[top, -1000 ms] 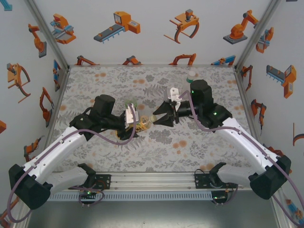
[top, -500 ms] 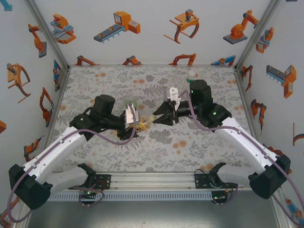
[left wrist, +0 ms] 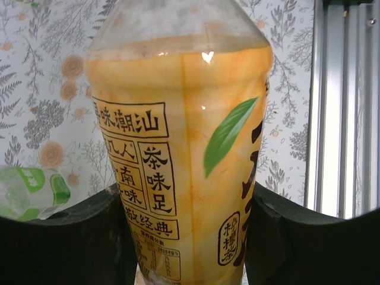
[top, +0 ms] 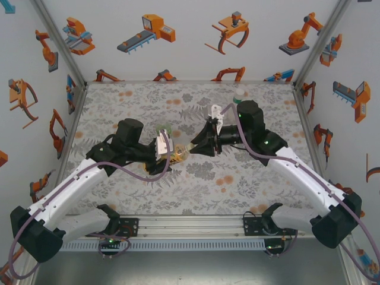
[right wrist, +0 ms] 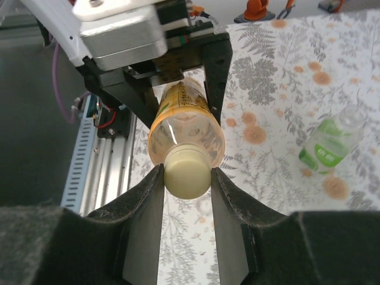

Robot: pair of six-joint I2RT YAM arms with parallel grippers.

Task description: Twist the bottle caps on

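Mid-table, left claw (left wrist: pixel 190 237) grips yellow-labelled bottle (left wrist: pixel 178 119); right claw (right wrist: pixel 187 178) pinches cap (right wrist: pixel 187 172).

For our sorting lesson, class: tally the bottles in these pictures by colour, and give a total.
Yellow bottle: 1
Clear bottle with green label: 1
Pale green bottle: 1
Total: 3
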